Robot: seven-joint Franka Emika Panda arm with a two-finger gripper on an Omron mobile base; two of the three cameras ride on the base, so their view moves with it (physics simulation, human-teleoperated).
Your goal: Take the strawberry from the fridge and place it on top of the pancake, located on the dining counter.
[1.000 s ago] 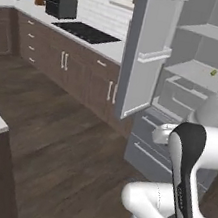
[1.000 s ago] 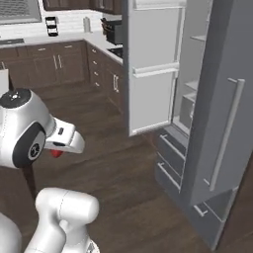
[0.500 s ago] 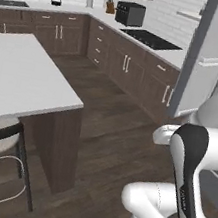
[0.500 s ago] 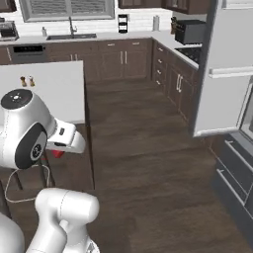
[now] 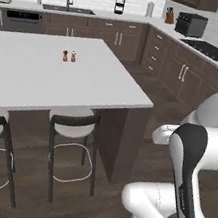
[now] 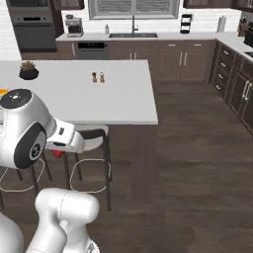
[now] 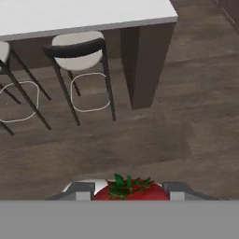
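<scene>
The claw (image 7: 128, 196) is pinching the strawberry (image 7: 130, 188), which sits between its two grey finger pieces at the bottom of the hand view. The berry is glossy bright red and rounded, with a small crown of dark green pointed leaves on the side facing the camera. In the right base view a bit of the same red (image 6: 59, 153) peeks out below the white wrist, level with the stool seats and short of the table's edge.

Under the claw lies the floor (image 7: 186, 121), dark brown wood planks with a matte grain. Just past it stand the stools (image 7: 79, 51): round pale cushioned seats with curved dark backrests on thin black metal legs, joined low down by a rounded wire foot ring.

The stools tuck under the dining counter (image 5: 60, 79), a large table with a smooth, flat white top and square corners, carried on a dark brown wood base (image 7: 144, 65). On its top two small shakers (image 5: 69, 56) stand side by side, near the middle. A dark bowl (image 6: 28, 72) with greenish-brown contents sits toward the far left in the right base view. The pancake cannot be made out.

Beyond the table, dark brown cabinets (image 6: 168, 64) with slim metal handles run under a white wall counter with a sink and tall tap (image 6: 132, 27). In the left base view a black toaster (image 5: 191, 25) and a knife block (image 5: 170, 15) stand at its corner.
</scene>
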